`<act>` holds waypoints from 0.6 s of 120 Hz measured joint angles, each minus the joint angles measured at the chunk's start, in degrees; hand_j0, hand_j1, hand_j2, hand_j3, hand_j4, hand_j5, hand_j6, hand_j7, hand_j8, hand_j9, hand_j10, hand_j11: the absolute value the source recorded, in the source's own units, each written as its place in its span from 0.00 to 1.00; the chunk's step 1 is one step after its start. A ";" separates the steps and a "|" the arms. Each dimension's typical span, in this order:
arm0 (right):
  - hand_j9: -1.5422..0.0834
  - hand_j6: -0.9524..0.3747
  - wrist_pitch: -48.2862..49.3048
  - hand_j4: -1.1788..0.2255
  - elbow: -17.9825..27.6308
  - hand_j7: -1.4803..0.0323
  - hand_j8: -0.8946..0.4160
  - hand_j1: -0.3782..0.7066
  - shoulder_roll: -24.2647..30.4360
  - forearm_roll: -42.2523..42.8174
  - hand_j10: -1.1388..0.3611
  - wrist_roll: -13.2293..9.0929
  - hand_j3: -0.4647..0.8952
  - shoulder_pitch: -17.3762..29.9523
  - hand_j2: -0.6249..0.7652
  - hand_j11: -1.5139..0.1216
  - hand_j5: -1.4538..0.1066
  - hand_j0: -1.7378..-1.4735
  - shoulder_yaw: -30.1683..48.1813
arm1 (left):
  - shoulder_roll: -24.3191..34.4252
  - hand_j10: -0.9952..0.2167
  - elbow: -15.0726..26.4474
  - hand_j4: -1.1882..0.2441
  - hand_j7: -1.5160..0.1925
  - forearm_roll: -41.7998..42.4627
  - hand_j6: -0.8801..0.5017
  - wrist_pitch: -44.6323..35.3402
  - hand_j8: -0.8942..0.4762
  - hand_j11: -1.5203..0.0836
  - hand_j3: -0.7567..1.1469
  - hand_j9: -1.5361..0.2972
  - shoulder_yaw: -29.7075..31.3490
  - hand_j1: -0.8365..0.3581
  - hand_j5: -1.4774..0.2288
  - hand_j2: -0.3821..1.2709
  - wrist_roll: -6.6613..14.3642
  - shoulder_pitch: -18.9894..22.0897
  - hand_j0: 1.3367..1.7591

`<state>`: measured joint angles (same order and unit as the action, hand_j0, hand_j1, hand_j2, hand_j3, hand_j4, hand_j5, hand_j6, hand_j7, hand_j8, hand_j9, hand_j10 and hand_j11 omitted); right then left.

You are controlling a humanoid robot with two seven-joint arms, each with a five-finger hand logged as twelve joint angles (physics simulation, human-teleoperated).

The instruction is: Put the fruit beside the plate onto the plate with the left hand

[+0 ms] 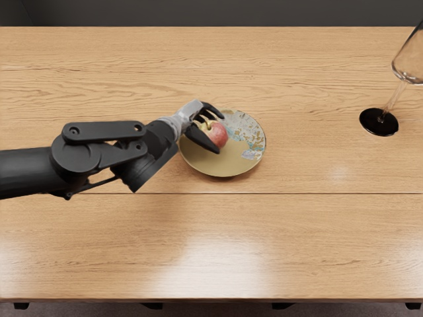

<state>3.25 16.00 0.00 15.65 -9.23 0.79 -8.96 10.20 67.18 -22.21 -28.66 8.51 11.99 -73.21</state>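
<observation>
Bare table (211, 257) up front, and mid-frame the left hand (201, 125), in from the left edge, has its fingers curled round the apple (219, 135) over the plate (232, 166). It looks held low for the set-down, though I can't tell whether it touches yet.

Soft, even light fell from above on the worktop (211, 66), which rendered bright and sharp with no blur anywhere. A broad pale sheen lay on its near half, with a smaller glint further right. The dark left arm (99, 155) cast only a faint, soft shadow beneath itself. Beyond the far edge the background was dim.
</observation>
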 joint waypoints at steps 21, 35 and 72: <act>0.93 0.70 0.00 0.83 0.00 0.96 0.67 0.05 0.00 0.00 0.75 0.00 0.34 0.00 0.45 0.91 0.91 0.30 0.00 | 0.95 0.65 0.03 0.69 0.73 0.07 0.51 4.19 0.53 0.78 0.40 0.69 -0.62 0.81 0.71 0.29 -0.58 -1.05 0.76; 0.93 0.70 0.00 0.83 0.00 0.96 0.67 0.05 0.00 0.00 0.75 0.00 0.34 0.01 0.45 0.91 0.91 0.30 0.00 | 8.11 0.72 1.52 0.75 0.80 0.20 0.56 7.83 0.58 0.85 0.40 0.76 -2.13 0.89 0.78 0.26 -0.46 -4.08 0.76; 0.93 0.70 0.00 0.83 0.00 0.96 0.67 0.05 0.00 0.00 0.75 0.00 0.34 0.01 0.45 0.91 0.91 0.30 0.00 | 35.70 0.80 13.74 0.81 0.87 0.26 0.62 19.03 0.64 0.93 0.40 0.82 -4.94 0.97 0.85 0.24 -0.68 -3.34 0.76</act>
<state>3.25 16.00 0.00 15.65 -9.23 0.80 -8.96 45.90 80.91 -21.96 -9.63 3.57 11.31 -76.55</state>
